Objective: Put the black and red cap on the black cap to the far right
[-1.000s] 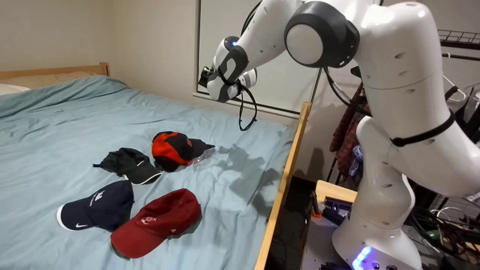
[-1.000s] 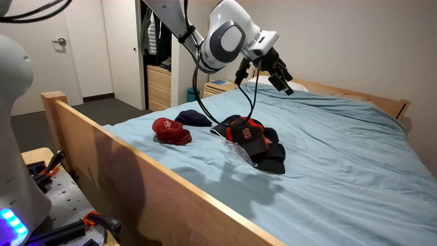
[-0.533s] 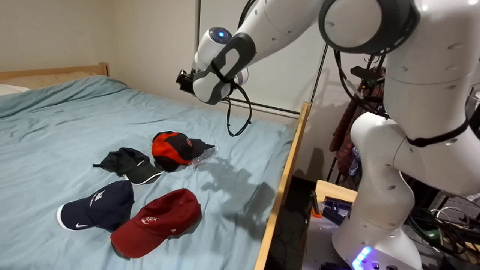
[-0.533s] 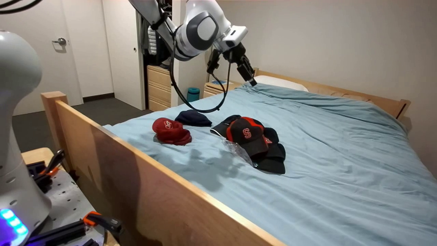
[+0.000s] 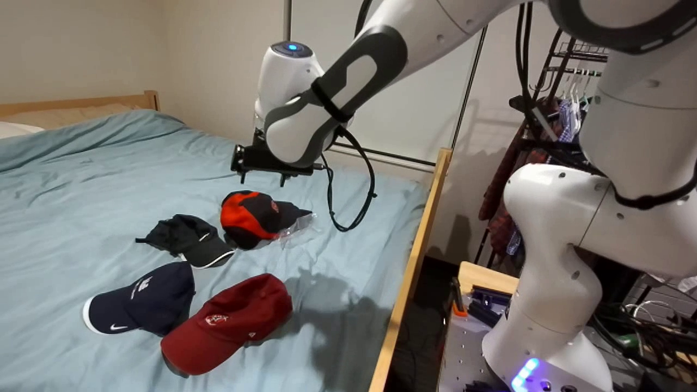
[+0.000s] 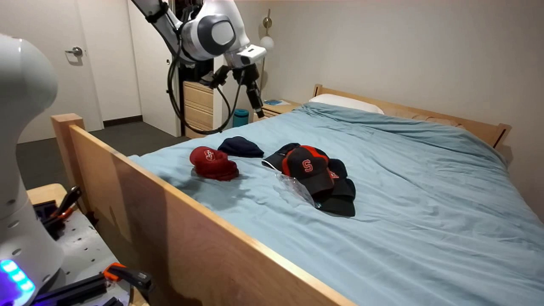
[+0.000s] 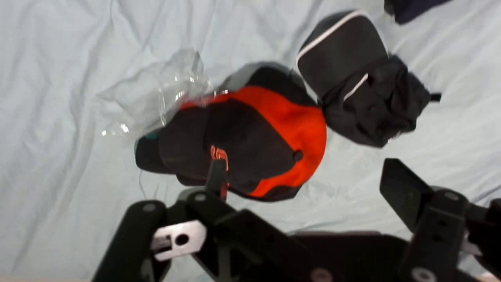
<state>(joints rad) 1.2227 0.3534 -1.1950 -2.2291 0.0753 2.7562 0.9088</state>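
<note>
The black and red cap (image 5: 256, 215) has a black front and brim, a red S and bright red back panels. It rests on top of other dark caps in an exterior view (image 6: 308, 163) and shows in the wrist view (image 7: 270, 129). Under it, a plain black brim (image 6: 338, 207) of what looks like the black cap sticks out; its crown is mostly hidden. My gripper (image 7: 305, 176) is open and empty. In the wrist view one finger (image 7: 216, 174) overlaps the black and red cap, but the gripper (image 6: 259, 113) hangs well above the bed, touching nothing.
A black cap with white trim (image 5: 188, 239), a navy cap (image 5: 144, 299) and an all-red cap (image 5: 234, 321) lie on the bed nearby. A clear plastic bag (image 7: 156, 94) lies against the stacked caps. The wooden footboard (image 6: 212, 221) stands between the robot base and the bed.
My gripper has swung across the bed, leftward in both exterior views, and tilted to point more downward. The caps have not moved.
</note>
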